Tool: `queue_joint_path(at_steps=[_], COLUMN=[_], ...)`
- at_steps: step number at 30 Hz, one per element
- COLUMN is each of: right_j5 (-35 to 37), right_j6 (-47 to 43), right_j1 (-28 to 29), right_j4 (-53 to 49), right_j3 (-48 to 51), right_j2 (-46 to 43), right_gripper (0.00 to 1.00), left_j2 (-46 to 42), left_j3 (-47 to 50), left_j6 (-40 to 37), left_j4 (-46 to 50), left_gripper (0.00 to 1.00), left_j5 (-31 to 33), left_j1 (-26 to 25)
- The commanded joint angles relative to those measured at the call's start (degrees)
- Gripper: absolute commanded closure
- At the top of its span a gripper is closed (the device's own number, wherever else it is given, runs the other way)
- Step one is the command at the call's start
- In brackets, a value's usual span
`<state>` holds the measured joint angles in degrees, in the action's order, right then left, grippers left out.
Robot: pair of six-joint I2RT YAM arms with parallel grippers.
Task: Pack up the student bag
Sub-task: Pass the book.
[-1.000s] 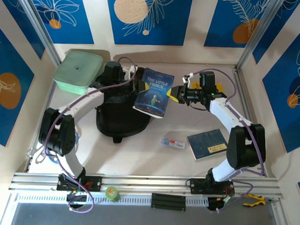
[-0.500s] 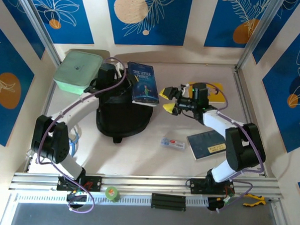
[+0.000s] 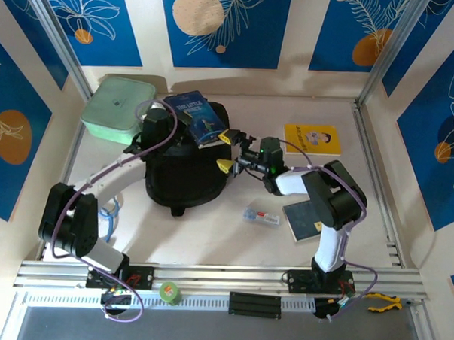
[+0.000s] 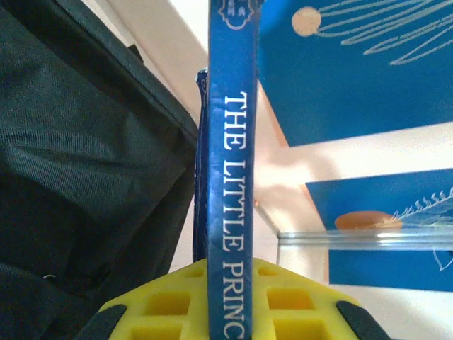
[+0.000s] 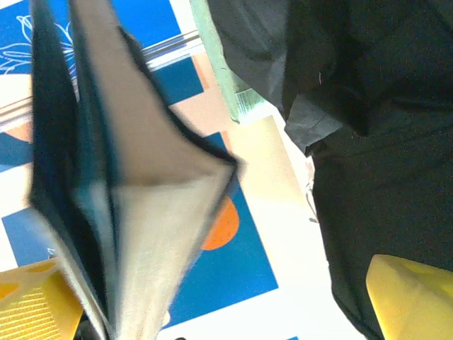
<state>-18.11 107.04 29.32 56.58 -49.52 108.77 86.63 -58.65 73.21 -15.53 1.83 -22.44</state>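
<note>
Evidently, with the left gripper's [image 3: 181, 121] jaws clenched on the blue book [image 3: 200, 118] just above the student bag [image 3: 183, 177] slumped on the tabletop [image 3: 239, 242], and the right gripper's [image 3: 225, 152] jaws spread empty at the bag's right side, lowering the book squarely into the opening seemed wisest.

Bright, even overhead light fills the top view, casting only soft, short shadows on the pale bench [image 3: 232, 230] around the student bag [image 3: 183, 185], whose black fabric swallows nearly all detail. At the left wrist, the blue book [image 4: 228, 177] shows legible spine lettering, while the wall behind bleaches toward white and glare streaks a metal rail [image 4: 354, 237]. At the right wrist, the book's pages smear out of focus at close range, pale surfaces blow out and the bag stays murky.
</note>
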Motion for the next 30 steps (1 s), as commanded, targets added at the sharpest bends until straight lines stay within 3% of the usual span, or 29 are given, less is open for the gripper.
queue_joint_path(at_steps=[1, 6, 9, 14, 19, 23, 27, 30], right_j5=[4.6, 5.5, 5.2, 4.9, 4.5, 3.6, 4.6, 4.4], right_j6=[5.3, 5.7, 6.0, 5.3, 3.1, -1.7, -10.5, -17.9], right_j1=[1.7, 2.7, 2.9, 2.3, 1.8, 0.8, -0.9, -2.8], right_j4=[7.3, 7.3, 7.2, 7.7, 4.9, 0.5, -5.3, -12.2], right_j3=[-3.4, -5.4, -6.4, -7.6, -7.6, -6.6, -3.1, -1.3], right_j2=[0.9, 2.0, 2.7, 3.5, 2.8, 0.2, -5.4, -10.4], right_gripper=[0.00, 0.04, 0.12, 0.48, 0.75, 0.92, 0.94, 0.95], left_j2=[-2.5, -2.5, -2.5, -3.1, -3.4, -3.5, -3.9, -3.7], left_j3=[0.6, 1.1, 1.6, 1.6, 2.2, 2.3, 2.4, 2.9], left_j6=[2.2, 2.6, 2.8, 2.6, 2.2, -1.3, -13.2, -20.3], left_j4=[-6.8, -7.1, -7.8, -5.4, -3.0, 2.4, 10.8, 19.5], left_gripper=[1.00, 1.00, 1.00, 1.00, 0.99, 0.71, 0.45, 0.34], left_j5=[3.2, 3.4, 3.5, 4.1, 3.6, 2.2, -1.8, -3.6], left_j1=[-0.5, -0.6, -0.7, -0.6, -0.6, -0.5, -0.5, -0.8])
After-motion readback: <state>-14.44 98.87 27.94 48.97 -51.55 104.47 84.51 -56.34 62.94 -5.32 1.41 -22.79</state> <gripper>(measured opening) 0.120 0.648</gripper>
